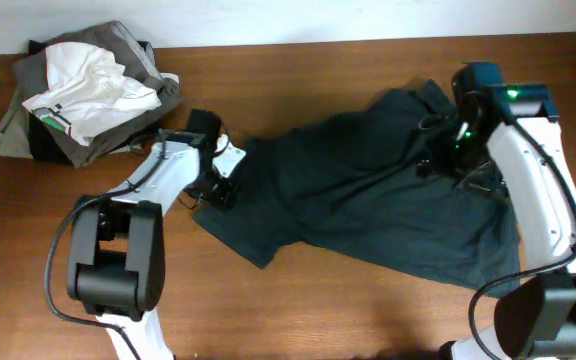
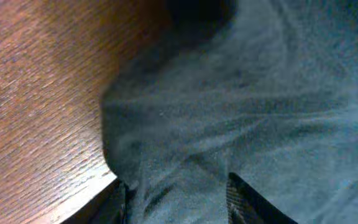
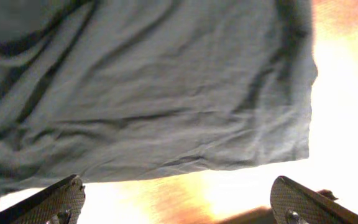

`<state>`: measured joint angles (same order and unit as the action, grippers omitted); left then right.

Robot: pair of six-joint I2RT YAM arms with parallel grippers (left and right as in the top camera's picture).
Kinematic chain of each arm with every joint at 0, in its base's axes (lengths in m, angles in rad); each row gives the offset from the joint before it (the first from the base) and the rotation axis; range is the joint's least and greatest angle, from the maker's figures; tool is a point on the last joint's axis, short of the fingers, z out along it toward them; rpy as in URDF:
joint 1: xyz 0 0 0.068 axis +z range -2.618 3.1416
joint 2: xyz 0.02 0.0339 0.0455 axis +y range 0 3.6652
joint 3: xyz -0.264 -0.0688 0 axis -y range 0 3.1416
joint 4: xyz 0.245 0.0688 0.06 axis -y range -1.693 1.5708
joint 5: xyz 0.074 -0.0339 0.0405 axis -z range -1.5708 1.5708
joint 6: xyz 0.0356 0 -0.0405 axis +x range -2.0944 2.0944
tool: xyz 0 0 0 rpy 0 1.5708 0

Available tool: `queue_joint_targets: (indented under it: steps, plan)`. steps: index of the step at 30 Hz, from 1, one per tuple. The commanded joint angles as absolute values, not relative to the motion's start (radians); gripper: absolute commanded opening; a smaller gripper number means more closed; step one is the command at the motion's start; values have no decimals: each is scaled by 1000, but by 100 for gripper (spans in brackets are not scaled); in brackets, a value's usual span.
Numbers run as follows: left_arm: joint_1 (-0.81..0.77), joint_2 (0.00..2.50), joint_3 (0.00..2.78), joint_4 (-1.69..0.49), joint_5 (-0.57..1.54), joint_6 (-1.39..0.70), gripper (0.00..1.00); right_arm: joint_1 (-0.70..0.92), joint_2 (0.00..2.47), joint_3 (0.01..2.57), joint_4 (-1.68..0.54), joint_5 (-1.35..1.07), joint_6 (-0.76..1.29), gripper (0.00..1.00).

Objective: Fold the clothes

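Dark T-shirt: lies plain side up and rumpled on the table, running from the centre out toward 3 o'clock. One corner trails toward 7 o'clock.
Left gripper: at the shirt's 9 o'clock edge, low on the cloth.
Left fingers: part-way apart, with a raised ridge of fabric between them. I cannot tell whether they pinch it yet.
Right gripper: over the shirt near its 2 o'clock corner.
Right fingers: spread wide and holding nothing. A hem edge and one corner lie under them (the table beyond is washed out by glare).
Step in hand: probably taking hold of two opposite edges, ready to spread or fold.
Doing it well: pinch a single hem layer, not a bunched ridge. The right side should drop onto the hem corner itself before closing. Lift both sides together so the soft cloth does not drag into more creases.
Risk: the left grasp sits right at the cloth's edge and could slip off.
Pile of grey and white clothes: at 10 o'clock, apart from the shirt. Leave it be.
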<state>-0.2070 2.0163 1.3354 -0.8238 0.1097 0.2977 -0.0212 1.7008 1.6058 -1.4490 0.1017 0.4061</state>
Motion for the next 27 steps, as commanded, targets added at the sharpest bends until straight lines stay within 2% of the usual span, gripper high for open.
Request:
queue_joint_targets:
  steps: [1, 2, 4, 11, 15, 16, 17, 20, 27]
  plan:
    - [-242, 2065, 1323, -831, -1, 258, 35, -132, 1691, 1531, -1452, 149, 431, 99]
    - [-241, 2065, 1323, -831, -1, 258, 18, -182, 1691, 1469, -1427, 126, 431, 99]
    - [-239, 2065, 1323, -828, -1, 257, 3, -237, 1691, 1380, -1375, 81, 424, 99]
    - [-149, 2065, 1323, -805, -105, 66, 1, -382, 1691, 1155, -1230, -16, 427, 99]
    - [-30, 2064, 1323, -857, -90, -9, 1, -390, 1691, 1064, -1163, -54, 427, 99]
    - [-12, 2064, 1323, -874, -91, -9, 1, -385, 1691, 1032, -1136, -57, 427, 96]
    - [1, 2064, 1323, -888, -90, -21, 0, -385, 1691, 998, -1105, -66, 426, 87]
    - [5, 2064, 1323, -935, -90, -79, 1, -378, 1691, 869, -961, -201, 400, 50]
    - [5, 2060, 1323, -1075, 168, -113, 1, -346, 1691, 751, -829, -250, 476, 9]
